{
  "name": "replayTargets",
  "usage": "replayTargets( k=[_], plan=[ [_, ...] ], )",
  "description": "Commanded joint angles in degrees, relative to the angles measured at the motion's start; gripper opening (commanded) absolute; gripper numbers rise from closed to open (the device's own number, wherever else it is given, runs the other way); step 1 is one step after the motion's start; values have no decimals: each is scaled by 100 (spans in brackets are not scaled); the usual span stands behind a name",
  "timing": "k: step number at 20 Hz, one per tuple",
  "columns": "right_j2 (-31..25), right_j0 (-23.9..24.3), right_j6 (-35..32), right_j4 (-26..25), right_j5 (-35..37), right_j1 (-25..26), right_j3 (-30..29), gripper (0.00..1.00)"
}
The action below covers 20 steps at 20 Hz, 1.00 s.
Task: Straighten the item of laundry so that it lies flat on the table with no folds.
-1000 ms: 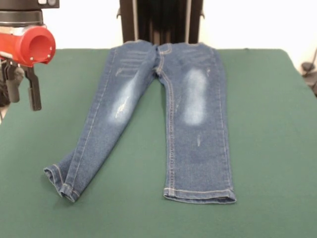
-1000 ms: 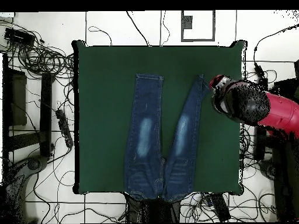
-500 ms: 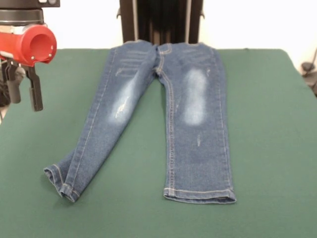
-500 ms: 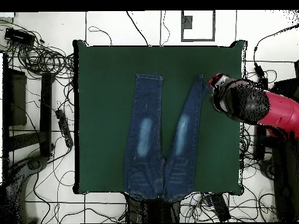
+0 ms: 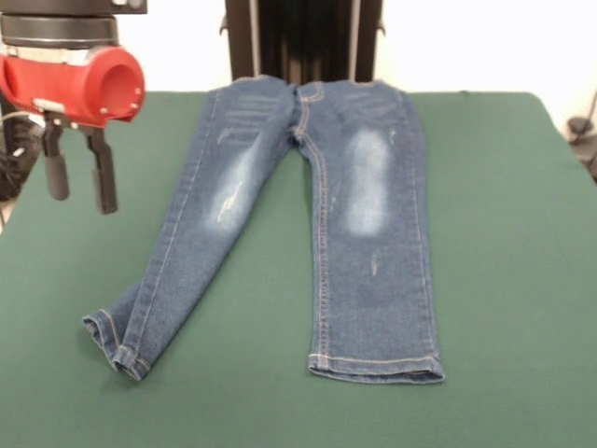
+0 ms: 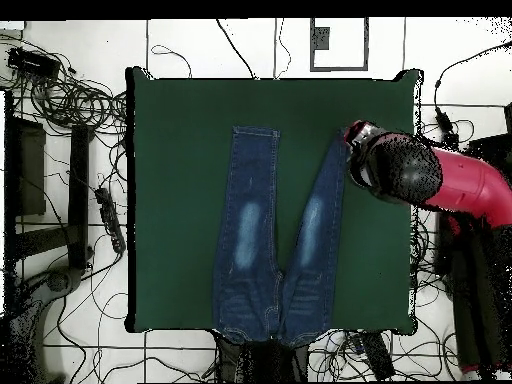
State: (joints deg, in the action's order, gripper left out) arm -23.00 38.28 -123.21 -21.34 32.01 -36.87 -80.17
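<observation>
A white tiled floor [image 6: 70, 360] surrounds everything in the overhead view, strewn with tangled black cables [image 6: 75, 100]. A black power strip [image 6: 110, 220] lies among them at one side. A dark rectangular frame outline [image 6: 338, 45] lies on the floor near the picture's top edge.

The setting is a robotics lab. A green felt worktop [image 6: 180, 200] is standing on a pale tiled floor [image 6: 210, 48], with loose cables [image 6: 75, 100] trailing around it. A red robot arm [image 6: 470, 185] is reaching over the worktop's edge from a pedestal.
</observation>
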Motion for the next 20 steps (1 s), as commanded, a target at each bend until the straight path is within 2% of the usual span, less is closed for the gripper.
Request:
replayTargets(
  k=[1,14,15,20],
  plan=[
    [-160,-454,42,-131,-153,132,-552,100],
    [-117,-573,66,-91,-21,362,-367,100],
    [-134,-558,70,-95,-65,379,-393,0],
    [-115,-533,79,-163,-188,452,-429,0]
  ],
)
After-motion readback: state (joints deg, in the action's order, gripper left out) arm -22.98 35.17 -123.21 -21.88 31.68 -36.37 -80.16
